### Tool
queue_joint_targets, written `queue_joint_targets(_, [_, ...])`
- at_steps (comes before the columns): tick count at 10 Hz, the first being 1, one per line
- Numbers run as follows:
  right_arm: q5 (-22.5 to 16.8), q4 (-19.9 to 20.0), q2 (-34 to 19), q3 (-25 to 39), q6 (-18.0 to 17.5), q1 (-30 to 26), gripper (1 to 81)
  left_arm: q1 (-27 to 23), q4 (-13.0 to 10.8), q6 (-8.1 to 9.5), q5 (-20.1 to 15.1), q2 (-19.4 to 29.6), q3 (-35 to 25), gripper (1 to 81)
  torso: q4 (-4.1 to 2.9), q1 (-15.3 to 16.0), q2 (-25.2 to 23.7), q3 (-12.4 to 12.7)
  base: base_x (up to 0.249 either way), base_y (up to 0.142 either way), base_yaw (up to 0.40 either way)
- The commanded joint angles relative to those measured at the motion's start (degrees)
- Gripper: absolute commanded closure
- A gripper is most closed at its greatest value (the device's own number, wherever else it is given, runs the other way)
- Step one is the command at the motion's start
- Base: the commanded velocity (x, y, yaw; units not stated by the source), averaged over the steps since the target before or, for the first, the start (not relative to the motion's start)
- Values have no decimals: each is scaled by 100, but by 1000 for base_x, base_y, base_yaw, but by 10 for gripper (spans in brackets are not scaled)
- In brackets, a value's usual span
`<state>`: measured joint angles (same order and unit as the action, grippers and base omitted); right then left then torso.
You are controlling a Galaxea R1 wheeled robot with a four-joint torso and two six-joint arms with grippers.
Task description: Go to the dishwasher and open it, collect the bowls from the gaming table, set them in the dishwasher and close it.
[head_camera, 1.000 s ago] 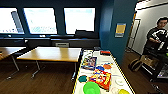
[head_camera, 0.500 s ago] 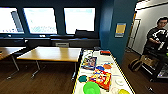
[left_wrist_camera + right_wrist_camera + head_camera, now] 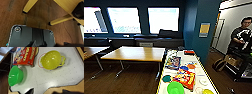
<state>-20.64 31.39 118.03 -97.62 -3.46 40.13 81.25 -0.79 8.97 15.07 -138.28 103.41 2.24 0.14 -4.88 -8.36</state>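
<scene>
Head view: the gaming table (image 3: 184, 65), a long white-topped counter, runs from 6 o'clock toward 12 o'clock in the lower centre. On it stand a green bowl (image 3: 175, 88) at the near end, a smaller teal bowl (image 3: 166, 78) just beyond it at 11 o'clock, a red game box (image 3: 185, 78) beside both, and a yellow item at the near right edge. A wooden table (image 3: 135, 53) stands to the left, close beside it. A person (image 3: 241, 42) stands at 3 o'clock. The dishwasher is not among the things in view here. Left wrist view: brown floor (image 3: 15, 13) and wooden table legs (image 3: 61, 20) lie below the arm; the state of the left jaws cannot be told. Right wrist view: the green bowl (image 3: 15, 77) sits near the counter's edge, the yellow colander (image 3: 51, 59) with handles is well apart from it, and the red game box (image 3: 25, 55) lies between them at the far side; the state of the right jaws cannot be told. Judgement: the step in hand is bowl collection at the gaming table. The next move calls for bringing the right arm over the green bowl's rim without disturbing the box.
</scene>
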Motion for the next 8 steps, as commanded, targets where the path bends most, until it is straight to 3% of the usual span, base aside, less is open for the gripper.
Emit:
queue_joint_targets(1, [-256, 139, -216, -10, 30, -694, 10, -316, -9, -10, -206, 133, 3, 10, 0, 0, 0, -243, 0, 0, 0])
queue_joint_targets(4, [-283, 139, -224, -10, 30, -703, 10, -316, -17, -10, -206, 116, 4, 10, 0, 2, 2, -570, 0, 0, 0])
queue_joint_targets(8, [-291, 139, -216, -36, 30, -791, 10, -403, -17, -1, -189, 554, -497, 10, 0, 7, 9, -496, 0, 0, 0])
